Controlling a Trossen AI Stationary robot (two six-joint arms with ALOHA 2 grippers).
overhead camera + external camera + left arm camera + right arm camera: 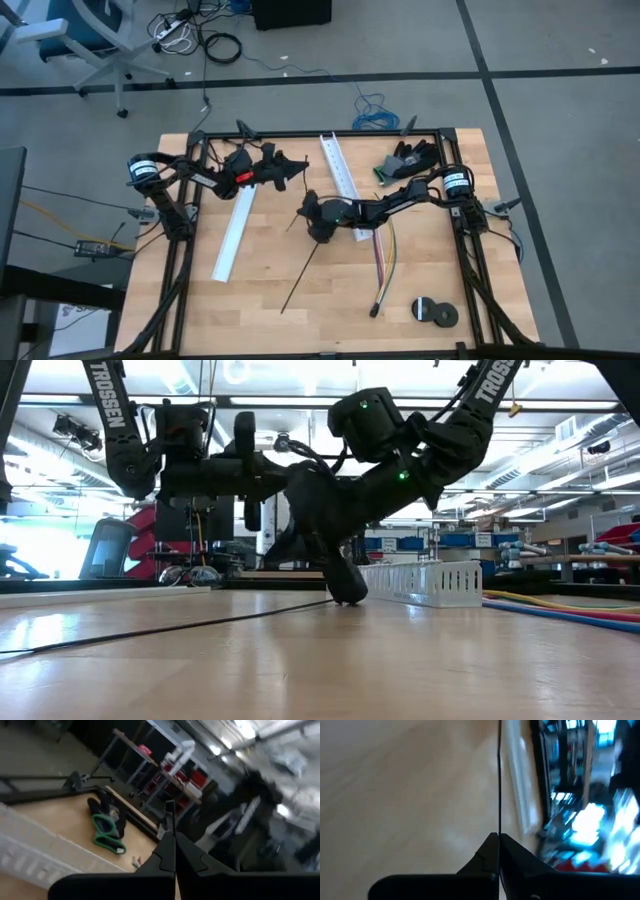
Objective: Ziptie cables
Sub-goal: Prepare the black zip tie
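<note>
Pinching one end of a ziptie (302,277) above the wooden table (260,300), the right gripper (320,228) sits low near the table's middle, its fingers pressed together on the thin black strip, as the right wrist view shows a fine dark line running straight out from between the closed tips. A strip trails across the bare wood toward the front edge. The cables (384,262), a loose run of yellow, pink and darker wires ending in a small dark plug, lie just to the right of that gripper, apart from the ziptie and not yet wrapped. The left gripper (293,171) hovers above the far part of the table beside a white slotted channel (237,230), its jaws shut; a thin dark sliver seems to stand between its tips in the left wrist view, but whether that is a second ziptie cannot be told.

By the look of it, the step in hand is holding the ziptie, with the tying itself not begun. The next move probably calls for carrying the strip, without it slipping from the narrow pinch, over to the wire bundle so it can be passed around them.
</note>
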